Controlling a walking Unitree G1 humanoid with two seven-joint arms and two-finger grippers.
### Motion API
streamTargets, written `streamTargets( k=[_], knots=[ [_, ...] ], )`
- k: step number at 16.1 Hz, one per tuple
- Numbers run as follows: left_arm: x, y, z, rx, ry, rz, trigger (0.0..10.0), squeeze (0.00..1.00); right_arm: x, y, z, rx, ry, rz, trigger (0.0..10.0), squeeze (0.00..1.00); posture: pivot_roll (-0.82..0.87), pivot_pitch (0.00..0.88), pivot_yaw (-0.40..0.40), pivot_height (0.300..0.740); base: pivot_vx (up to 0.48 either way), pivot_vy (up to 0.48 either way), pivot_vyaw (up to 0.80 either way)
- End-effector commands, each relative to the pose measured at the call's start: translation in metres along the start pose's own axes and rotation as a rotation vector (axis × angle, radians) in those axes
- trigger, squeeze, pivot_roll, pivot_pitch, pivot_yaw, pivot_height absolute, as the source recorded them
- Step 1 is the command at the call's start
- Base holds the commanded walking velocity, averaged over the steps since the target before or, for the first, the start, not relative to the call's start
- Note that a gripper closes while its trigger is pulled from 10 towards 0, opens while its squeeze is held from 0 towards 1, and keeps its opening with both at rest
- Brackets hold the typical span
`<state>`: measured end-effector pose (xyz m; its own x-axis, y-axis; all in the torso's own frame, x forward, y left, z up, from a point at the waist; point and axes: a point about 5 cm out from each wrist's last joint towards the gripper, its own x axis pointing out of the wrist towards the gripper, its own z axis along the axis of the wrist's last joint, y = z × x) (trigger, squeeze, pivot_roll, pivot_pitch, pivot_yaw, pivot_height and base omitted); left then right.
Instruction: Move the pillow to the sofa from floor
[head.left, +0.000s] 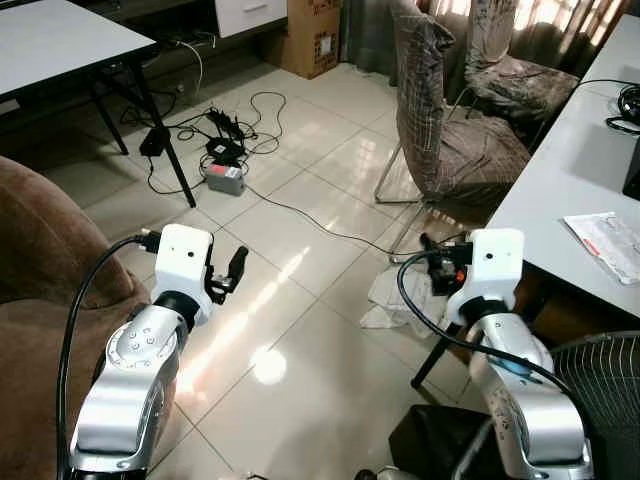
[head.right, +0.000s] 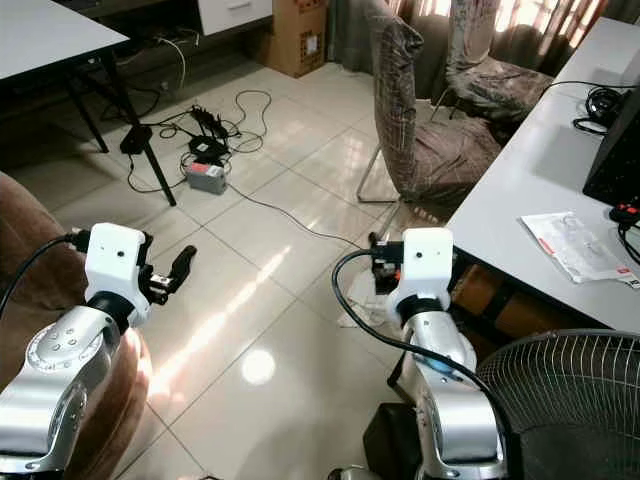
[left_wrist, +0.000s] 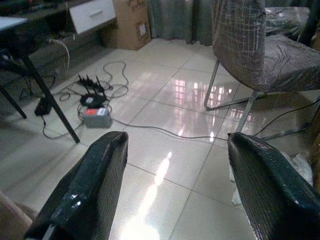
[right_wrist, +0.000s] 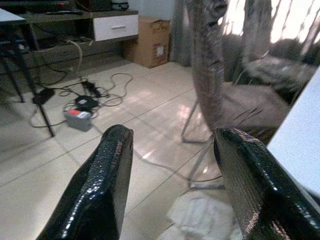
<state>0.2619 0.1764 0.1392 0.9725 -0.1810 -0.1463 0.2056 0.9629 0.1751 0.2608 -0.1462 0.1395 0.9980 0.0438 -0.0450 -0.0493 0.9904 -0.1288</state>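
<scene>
So I'm standing on a glossy cream tile floor (head.left: 300, 330) with sunlight glaring off it, and both my arms are up in front of me over bare tile. My left gripper (left_wrist: 172, 187) has its two black fingers spread wide apart with nothing between them, and my right gripper (right_wrist: 172, 185) is the same deal, fingers splayed and holding nothing. The brown sofa (head.left: 40, 270) is right up against my left arm, bulging in from the left side. As for the pillow, I honestly can't pick it out for sure; the closest thing is a crumpled white cloth (head.left: 395, 300) lying on the tile just beside my right wrist, at the foot of the white table (head.left: 560, 200) on my right, and I can't tell what it really is. Counting stuff: two white tables, that one plus another white table with black legs (head.left: 60, 40) at far left. Two chairs draped in brownish plaid fabric, a nearer chair (head.left: 450, 140) on metal legs and a farther chair (head.left: 510, 70) behind it by the curtains. One cardboard box (head.left: 315, 35) against the back wall, one grey power strip (head.left: 225, 178) in a tangle of black cables, one sheet of printed paper (head.left: 605, 245) on the right table, and one wire-cage fan (head.right: 570, 400) down by my right elbow.
</scene>
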Motion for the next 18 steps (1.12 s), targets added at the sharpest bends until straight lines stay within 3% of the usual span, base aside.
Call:
streamTargets(
  k=[1,2,3,4,5,7,18],
  knots=[
    [0.001,-0.004,0.009,0.044,-0.047,0.001,10.0,0.95,0.002,0.003,-0.001,-0.126,-0.009,-0.006,10.0,0.0,0.02,0.058,-0.014,0.74,0.0,0.0,0.0],
    [0.0,-0.006,0.012,0.012,-0.078,0.014,10.0,0.0,0.002,0.004,-0.002,-0.159,-0.02,0.009,10.0,0.0,0.02,0.058,-0.014,0.74,0.0,0.0,0.0],
    [-0.001,-0.007,0.014,-0.024,-0.1,0.026,10.0,0.0,0.001,0.004,-0.001,-0.134,-0.019,0.037,10.0,0.0,0.02,0.056,-0.015,0.74,0.0,0.0,0.0],
    [-0.002,-0.005,0.015,0.009,-0.103,0.049,10.0,0.0,-0.002,0.008,-0.003,-0.082,-0.005,0.101,10.0,0.0,0.02,0.054,-0.016,0.74,0.0,0.0,0.8],
    [-0.003,-0.002,0.014,0.041,-0.09,0.077,10.0,0.0,-0.005,0.012,-0.004,-0.075,-0.012,0.135,10.0,0.0,0.02,0.053,-0.017,0.74,0.0,0.0,0.8],
    [-0.006,0.0,0.004,0.009,-0.045,0.084,10.0,0.0,-0.008,0.019,-0.006,-0.09,-0.023,0.173,10.0,0.0,0.01,0.042,-0.01,0.74,0.0,0.0,0.8],
    [-0.007,-0.001,0.001,0.027,-0.044,0.099,10.0,0.0,-0.006,0.016,-0.009,-0.08,-0.032,0.194,10.0,0.0,0.01,0.006,-0.006,0.74,0.0,0.0,0.8]
  ],
)
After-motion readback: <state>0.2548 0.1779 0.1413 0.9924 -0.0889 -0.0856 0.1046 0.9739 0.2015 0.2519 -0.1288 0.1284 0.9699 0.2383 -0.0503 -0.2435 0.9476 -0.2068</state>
